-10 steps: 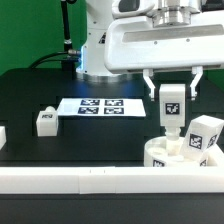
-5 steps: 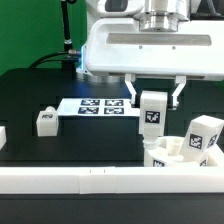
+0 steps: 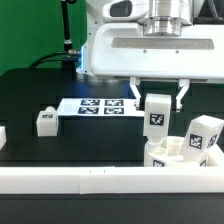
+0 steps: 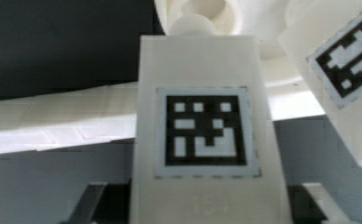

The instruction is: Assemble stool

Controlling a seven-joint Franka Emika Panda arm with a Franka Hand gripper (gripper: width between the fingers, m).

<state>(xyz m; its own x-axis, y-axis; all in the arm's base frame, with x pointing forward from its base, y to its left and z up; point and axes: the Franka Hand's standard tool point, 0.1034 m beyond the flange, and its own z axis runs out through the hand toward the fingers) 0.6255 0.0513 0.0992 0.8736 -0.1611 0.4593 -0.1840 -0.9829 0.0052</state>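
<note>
Jaws clamped on upright leg point(image 3: 157, 113) over seat point(image 3: 161, 157). Exterior view: second leg point(image 3: 204, 136) in seat at 3 o'clock of it; third leg point(image 3: 45, 121) on worktop point(image 3: 95, 140) at 9 o'clock.

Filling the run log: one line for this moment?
tool: shut on held leg | held leg: upright over seat | loose leg: on table

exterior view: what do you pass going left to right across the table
loose leg → marker board → held leg → rightmost leg
</note>
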